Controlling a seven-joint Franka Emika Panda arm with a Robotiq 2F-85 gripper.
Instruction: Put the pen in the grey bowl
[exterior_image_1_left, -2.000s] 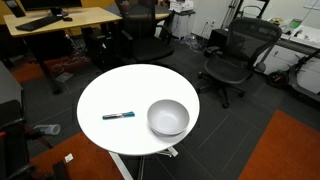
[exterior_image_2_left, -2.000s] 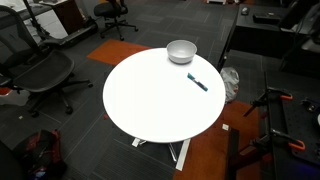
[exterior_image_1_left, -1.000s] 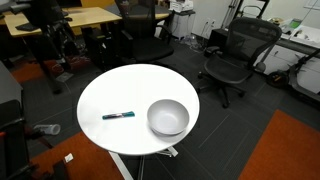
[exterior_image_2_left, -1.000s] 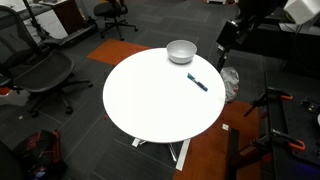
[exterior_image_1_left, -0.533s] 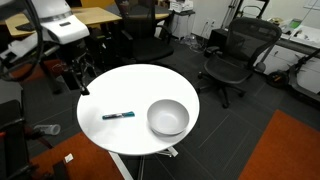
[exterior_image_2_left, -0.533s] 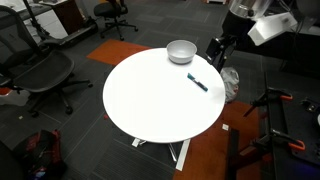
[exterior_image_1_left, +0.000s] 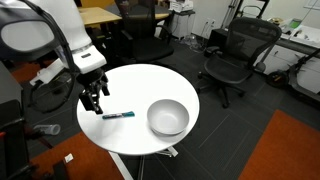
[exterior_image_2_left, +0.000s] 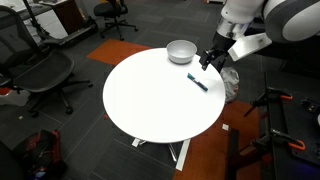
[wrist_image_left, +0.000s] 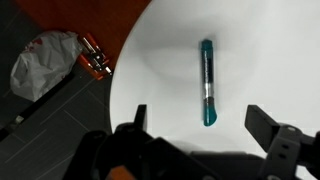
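The pen (exterior_image_1_left: 119, 115) lies flat on the round white table (exterior_image_1_left: 130, 85), a dark barrel with a blue-teal end; it also shows in an exterior view (exterior_image_2_left: 197, 83) and the wrist view (wrist_image_left: 206, 83). The grey bowl (exterior_image_1_left: 168, 117) stands upright and empty on the table beside the pen, also seen in an exterior view (exterior_image_2_left: 181, 51). My gripper (exterior_image_1_left: 97, 100) hangs open and empty above the table edge, just short of the pen; it also shows in an exterior view (exterior_image_2_left: 207, 60). In the wrist view its fingers (wrist_image_left: 205, 122) straddle the pen's teal end.
Office chairs (exterior_image_1_left: 238, 55) and desks (exterior_image_1_left: 60, 20) stand around the table. A wooden desk edge (exterior_image_2_left: 255, 35) is close behind the arm. A crumpled plastic bag (wrist_image_left: 45, 62) and an orange object (wrist_image_left: 95, 58) lie on the dark floor below the table edge.
The arm has swung into view and come down over the table edge near the pen. Pen and bowl have not moved.
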